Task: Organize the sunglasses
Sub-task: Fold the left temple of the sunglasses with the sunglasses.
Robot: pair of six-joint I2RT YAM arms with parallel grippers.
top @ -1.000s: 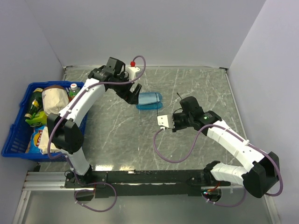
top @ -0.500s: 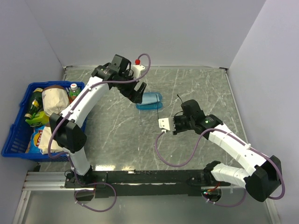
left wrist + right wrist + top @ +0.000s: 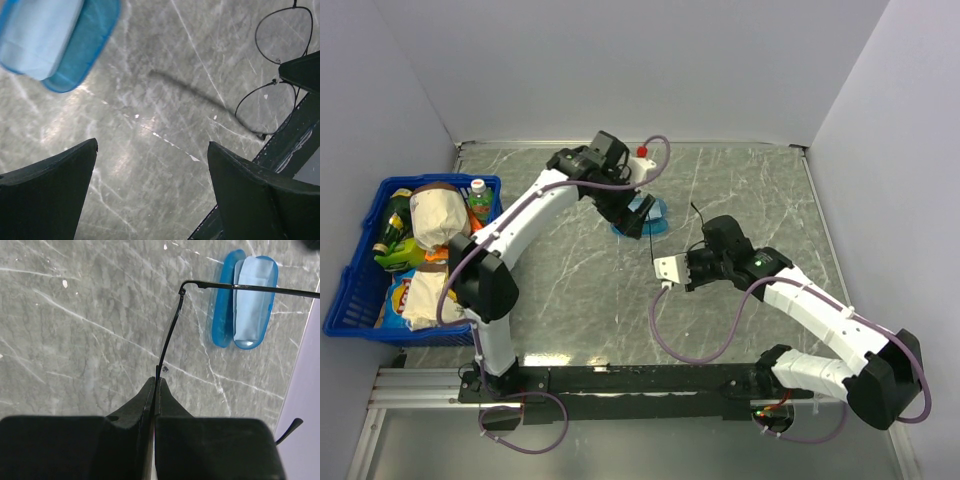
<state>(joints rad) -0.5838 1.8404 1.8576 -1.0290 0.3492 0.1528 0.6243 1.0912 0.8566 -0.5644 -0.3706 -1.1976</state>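
Carry step: my right jaws clench the thin black wire-frame sunglasses [image 3: 168, 335] above grey marbled bench [image 3: 75, 340]; left jaws released near open blue translucent case [image 3: 221, 310]. Next, probably: move left jaws in to the sunglasses.

sunglasses [image 3: 275, 81]: black frame; lenses apparently clear
case [image 3: 86, 49]: translucent blue, paler blue inside
table [image 3: 150, 165]: grey marble pattern, white veins
basket [image 3: 342, 290], 9 o'clock: blue

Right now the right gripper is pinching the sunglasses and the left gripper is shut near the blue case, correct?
Not quite. The left gripper is open, its jaws spread wide in the left wrist view. The right gripper is pinching the sunglasses, and the left one is near the blue case.
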